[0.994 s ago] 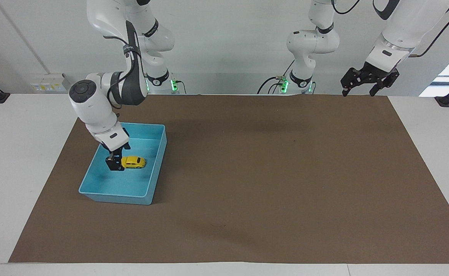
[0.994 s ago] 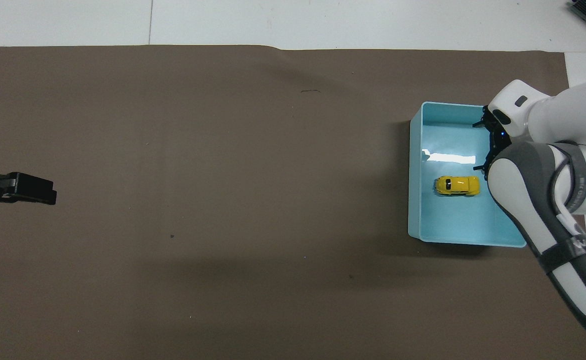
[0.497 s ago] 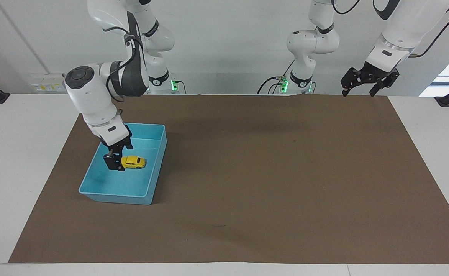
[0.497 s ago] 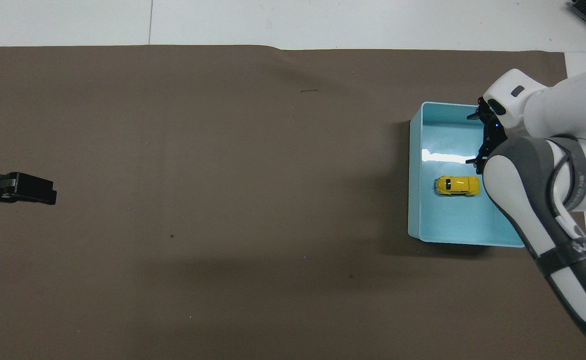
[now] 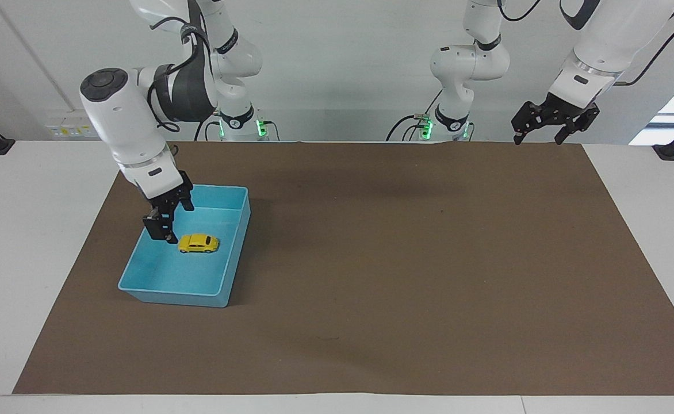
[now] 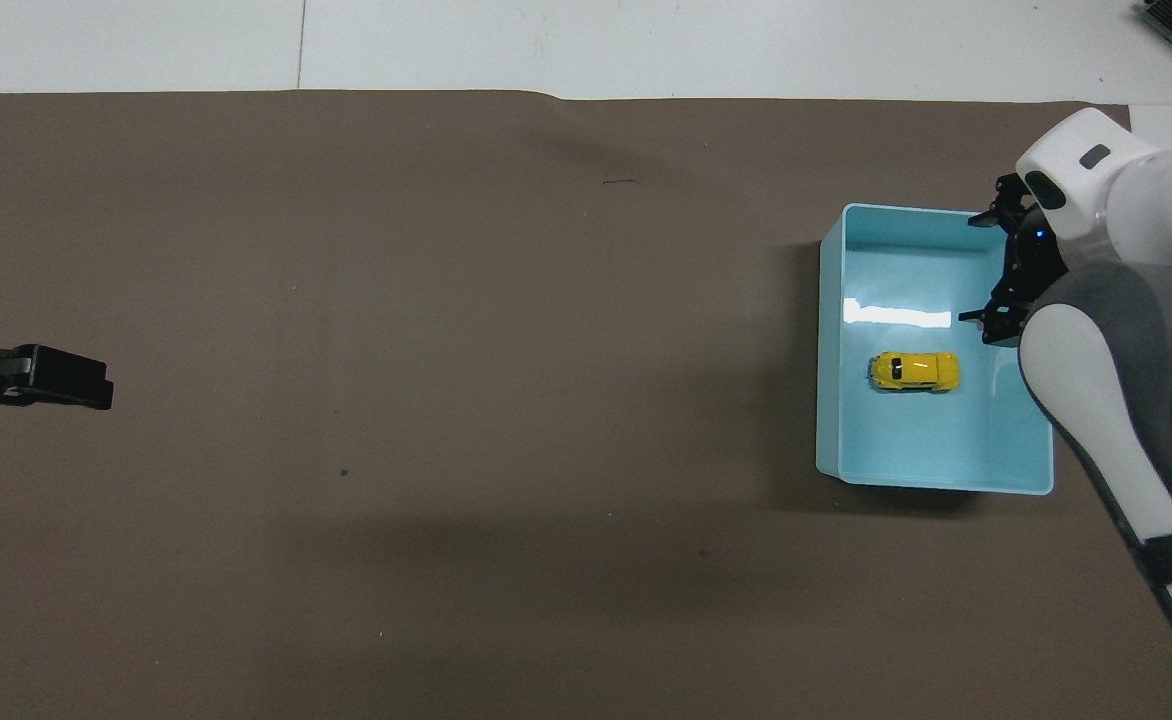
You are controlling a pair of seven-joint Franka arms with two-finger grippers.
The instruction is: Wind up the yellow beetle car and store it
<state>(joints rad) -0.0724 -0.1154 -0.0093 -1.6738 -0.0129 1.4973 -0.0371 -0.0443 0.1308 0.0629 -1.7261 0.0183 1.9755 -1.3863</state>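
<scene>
Brown mat (image 5: pixel 371 259) on white table (image 5: pixel 26 230) — pale wall (image 5: pixel 343 57)

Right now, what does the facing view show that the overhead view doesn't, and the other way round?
Only the facing view shows both arm bases; both views show the right gripper clear of the yellow beetle car, jaws open and empty. The facing view also shows the whole left gripper, open, waiting over the mat's edge.

Only the overhead view looks straight down on the car's roof and the bin's floor.

Both show the car lying inside the blue bin at the right arm's end of the brown mat.
</scene>
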